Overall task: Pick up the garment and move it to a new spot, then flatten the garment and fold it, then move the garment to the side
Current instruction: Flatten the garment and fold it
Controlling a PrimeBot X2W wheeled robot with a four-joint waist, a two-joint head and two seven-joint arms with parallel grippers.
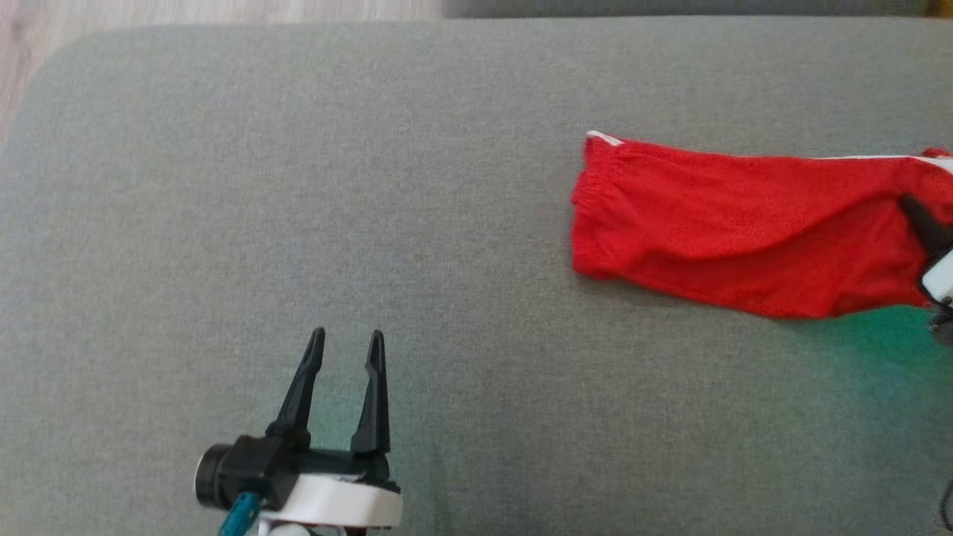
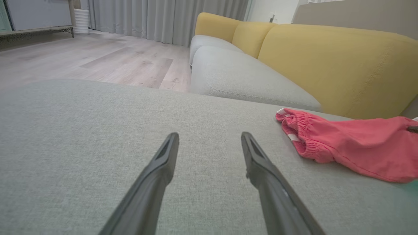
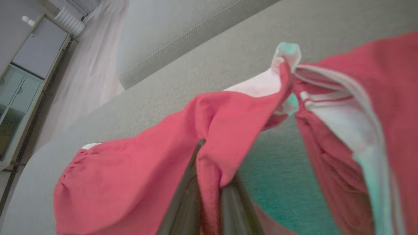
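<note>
Grey fabric seat [image 1: 298,186], broad and flat. Pale wood floor [image 2: 98,62] runs beyond its far edge, and a yellow sofa back [image 2: 326,58] stands behind.

Garment [image 1: 744,223]: red, thin cloth, with a gathered elastic band [image 1: 595,193] at the end nearest the seat's middle and white trim [image 1: 856,157] along the far edge. It lies on the robot's right half of the seat, stretched sideways.

Right gripper [image 3: 214,169]: jaws pinched together on a fold of the red cloth partway along the garment. In the right wrist view the fabric drapes over and around both fingers, and the cloth near them looks raised off the seat. I cannot tell whether one layer or several are caught, since the fold hides the fingertips.

Left gripper [image 1: 348,333]: jaws wide apart and holding nothing. It hovers low over bare seat, well apart from the garment.

Handling, as a judgement:
- The garment is light and limp, with no stiffness of its own. It will sag and trail from a single pinch.
- The weave on the seat may drag at it, so lifting should go better than sliding.
- The elastic band is the thickest and firmest edge, so it is the best second hold for the free gripper.
- Holding both ends would let the cloth be spread flat.

Step in hand: first pick-up.
</note>
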